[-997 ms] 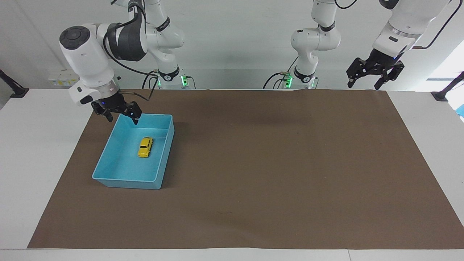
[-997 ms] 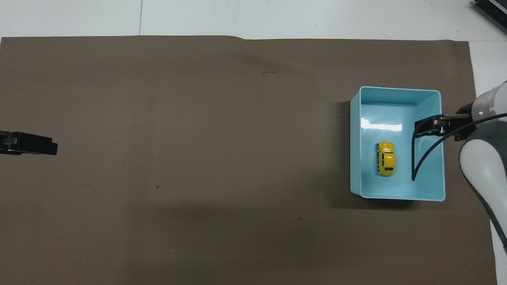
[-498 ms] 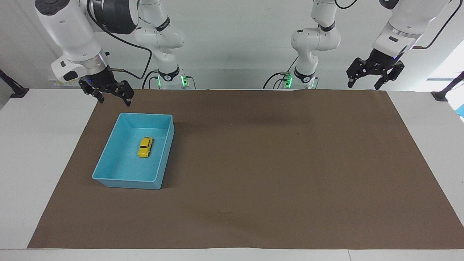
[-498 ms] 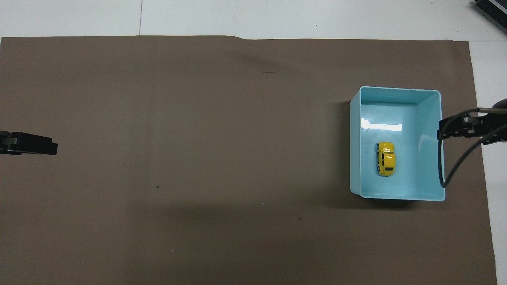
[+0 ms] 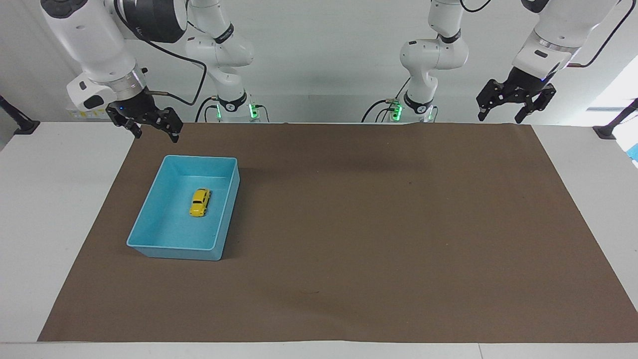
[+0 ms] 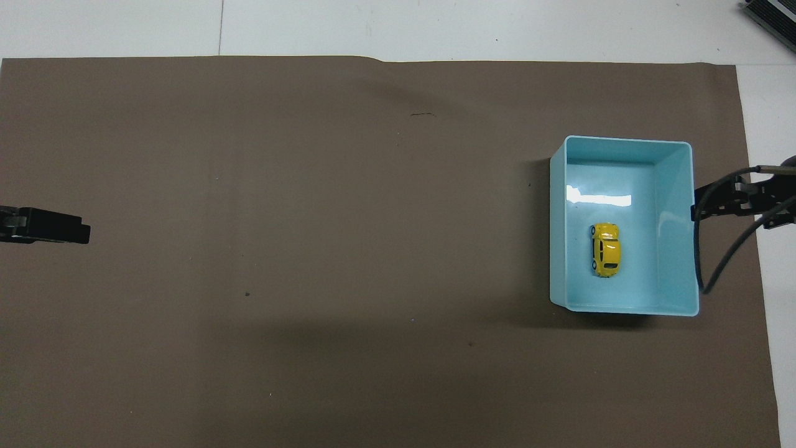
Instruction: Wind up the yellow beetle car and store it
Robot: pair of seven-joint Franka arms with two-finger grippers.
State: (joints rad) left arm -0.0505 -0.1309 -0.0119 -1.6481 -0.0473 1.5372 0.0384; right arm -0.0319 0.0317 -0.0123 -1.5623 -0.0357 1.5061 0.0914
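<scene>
the white desk carries a wide brown paper mat, and on the mat, toward the right arm's end, sits a rectangular light-blue plastic bin. the tiny bright yellow beetle car lies on its wheels on the bin floor, about mid-bin, touching no wall and no hand.

the change in the last second is all in the right arm: its hand was high above the bin's outer side 1 second ago, and has since lifted higher and moved slightly outward, over the mat's edge. its fingers are spread and hold nothing. the left hand waits high over its own end of the desk, unmoved, fingers likewise spread and bare.

with the car resting in the bin and the right hand retreating, the storing step looks done, and the task is probably at its close.
</scene>
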